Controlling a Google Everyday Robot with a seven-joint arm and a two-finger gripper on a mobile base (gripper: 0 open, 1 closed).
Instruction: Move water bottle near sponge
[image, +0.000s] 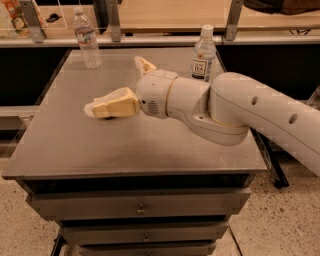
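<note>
The water bottle (87, 38), small, clear and ribbed with a white cap, stands upright at the table's far left corner. The sponge (88, 107) lies left of the table's middle, mostly hidden behind my near finger, with only a pale edge showing. My gripper (118, 85) is open and empty, well above the table. Its near finger (117, 103) hides most of the sponge and its far finger (145, 65) points toward the back. The gripper is well to the right of and nearer than the water bottle.
A taller smooth bottle with a dark label (204, 54) stands at the far right of the grey table (150, 150), just behind my arm. A shelf rail with metal posts (112, 20) runs behind the table. Drawers sit below the tabletop.
</note>
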